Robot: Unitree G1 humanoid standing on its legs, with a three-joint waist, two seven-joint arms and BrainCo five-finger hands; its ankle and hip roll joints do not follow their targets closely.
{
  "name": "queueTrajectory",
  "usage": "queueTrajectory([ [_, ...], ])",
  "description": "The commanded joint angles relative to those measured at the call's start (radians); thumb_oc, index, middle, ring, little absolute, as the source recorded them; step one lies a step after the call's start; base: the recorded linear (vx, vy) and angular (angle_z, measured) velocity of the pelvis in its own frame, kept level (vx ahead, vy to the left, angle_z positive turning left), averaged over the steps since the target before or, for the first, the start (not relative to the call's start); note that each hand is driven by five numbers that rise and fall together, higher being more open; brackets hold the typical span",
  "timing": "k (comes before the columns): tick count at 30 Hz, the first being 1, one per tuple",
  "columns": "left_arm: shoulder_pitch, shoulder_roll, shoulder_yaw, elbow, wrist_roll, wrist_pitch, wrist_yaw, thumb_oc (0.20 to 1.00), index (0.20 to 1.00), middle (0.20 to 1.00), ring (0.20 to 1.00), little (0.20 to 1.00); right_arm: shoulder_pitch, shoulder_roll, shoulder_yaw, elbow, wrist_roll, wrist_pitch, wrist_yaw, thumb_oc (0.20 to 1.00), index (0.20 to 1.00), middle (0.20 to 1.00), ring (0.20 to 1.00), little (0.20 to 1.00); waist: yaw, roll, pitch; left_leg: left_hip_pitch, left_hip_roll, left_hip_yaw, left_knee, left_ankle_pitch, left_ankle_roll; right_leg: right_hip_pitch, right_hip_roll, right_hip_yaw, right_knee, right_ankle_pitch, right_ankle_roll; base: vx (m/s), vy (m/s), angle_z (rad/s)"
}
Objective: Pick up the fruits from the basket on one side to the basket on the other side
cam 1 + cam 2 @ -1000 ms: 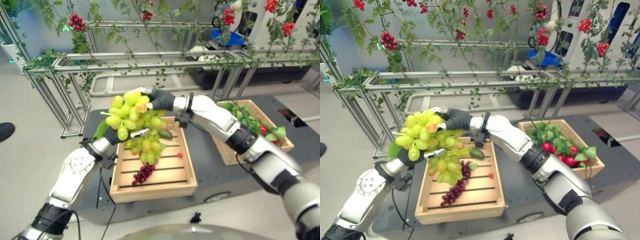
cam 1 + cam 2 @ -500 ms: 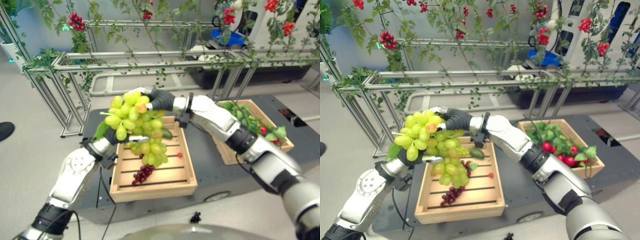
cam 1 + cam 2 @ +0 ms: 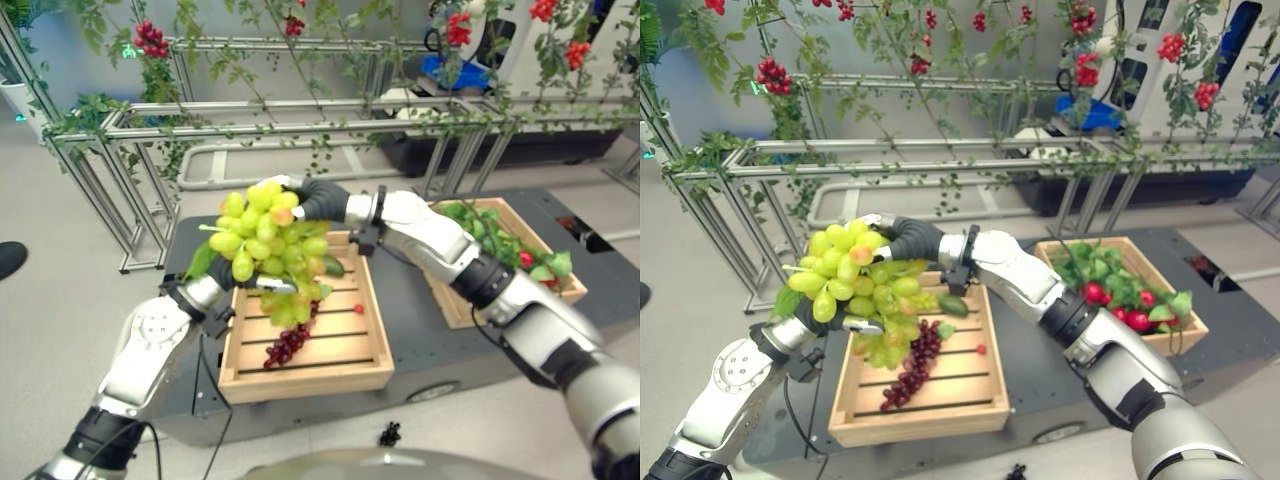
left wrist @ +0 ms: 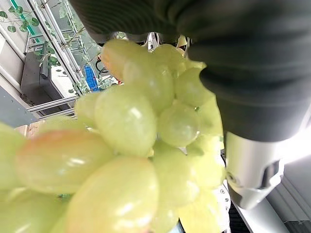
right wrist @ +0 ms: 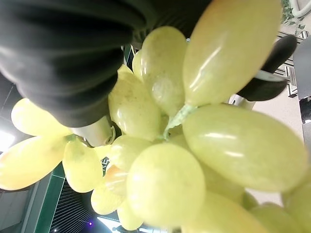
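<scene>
Left eye view: my right hand (image 3: 318,197) grips the top of the green grape bunch (image 3: 262,240) while my left hand (image 3: 222,277) cups it from below, above the near crate (image 3: 305,372). Right eye view: the far crate (image 3: 1181,337) of fruit sits well apart, so I should carry the bunch level. Wrist views: grapes press against my fingers; I must keep the squeeze gentle

Two baskets (image 3: 375,370) (image 3: 570,290), two grape bunches (image 3: 262,240) (image 3: 288,346)

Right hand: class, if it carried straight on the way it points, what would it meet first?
The right hand points left into the green grapes, already against them; past them, depth is unclear.
</scene>
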Motion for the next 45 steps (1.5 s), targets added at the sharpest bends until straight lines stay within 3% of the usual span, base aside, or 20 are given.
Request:
queueTrajectory([
  [1, -0.028, 0.029, 0.053, -0.053, -0.033, -0.035, 0.032, 1.0, 1.0, 1.0, 1.0, 1.0, -0.001, 0.033, 0.011, -0.061, 0.046, -0.037, 0.046, 0.2, 0.2, 0.2, 0.2, 0.2, 0.009, -0.022, -0.01, 0.022, -0.061, 0.008, 0.012, -0.073, 0.037, -0.011, 0.025, 0.036, 0.071, -0.056, -0.011, 0.0, 0.0, 0.0],
  [6, 0.004, 0.026, 0.077, -0.053, -0.037, -0.033, 0.033, 1.0, 1.0, 1.0, 1.0, 1.0, 0.012, -0.024, -0.013, -0.078, 0.055, -0.041, 0.039, 0.2, 0.2, 0.2, 0.2, 0.2, 0.008, -0.022, -0.008, 0.023, -0.061, 0.009, 0.012, -0.073, 0.037, -0.011, 0.023, 0.036, 0.071, -0.055, -0.01, 0.0, 0.0, 0.0],
  [10, 0.068, 0.026, 0.119, -0.043, -0.035, -0.028, 0.028, 1.0, 1.0, 1.0, 1.0, 1.0, 0.063, -0.148, -0.083, -0.111, 0.083, -0.051, 0.026, 0.2, 0.2, 0.2, 0.2, 0.2, 0.001, -0.02, -0.007, 0.023, -0.06, 0.009, 0.013, -0.073, 0.036, -0.011, 0.023, 0.034, 0.072, -0.055, -0.009, 0.0, 0.0, 0.0],
  [14, 0.105, 0.027, 0.144, -0.037, -0.034, -0.027, 0.023, 1.0, 1.0, 1.0, 1.0, 1.0, 0.115, -0.218, -0.128, -0.14, 0.095, -0.048, 0.028, 0.2, 0.2, 0.2, 0.2, 0.2, -0.003, -0.018, -0.008, 0.024, -0.061, 0.01, 0.014, -0.072, 0.035, -0.01, 0.022, 0.033, 0.072, -0.055, -0.008, 0.0, 0.0, 0.0],
  [22, 0.145, 0.032, 0.164, -0.027, -0.033, -0.029, 0.014, 1.0, 1.0, 1.0, 1.0, 1.0, 0.166, -0.307, -0.173, -0.179, 0.124, -0.046, 0.041, 0.2, 0.2, 0.2, 0.2, 0.2, -0.011, -0.015, -0.01, 0.022, -0.062, 0.013, 0.016, -0.071, 0.034, -0.01, 0.023, 0.031, 0.074, -0.055, -0.007, 0.0, 0.0, 0.0],
  [37, 0.186, 0.019, 0.187, 0.016, -0.02, -0.035, 0.029, 1.0, 1.0, 1.0, 1.0, 1.0, 0.237, -0.37, -0.248, -0.194, 0.161, -0.057, 0.036, 0.2, 0.2, 0.2, 0.2, 0.2, -0.023, -0.01, -0.008, 0.022, -0.062, 0.017, 0.018, -0.071, 0.033, -0.012, 0.021, 0.034, 0.074, -0.055, -0.005, 0.0, 0.0, 0.0],
  [45, 0.225, -0.016, 0.216, 0.086, 0.023, -0.044, 0.052, 1.0, 1.0, 1.0, 1.0, 1.0, 0.336, -0.381, -0.361, -0.181, 0.177, -0.075, 0.015, 0.2, 0.2, 0.2, 0.2, 0.2, -0.037, -0.005, -0.007, 0.024, -0.063, 0.021, 0.022, -0.077, 0.035, -0.015, 0.02, 0.042, 0.076, -0.057, -0.005, 0.0, 0.0, -0.01],
])
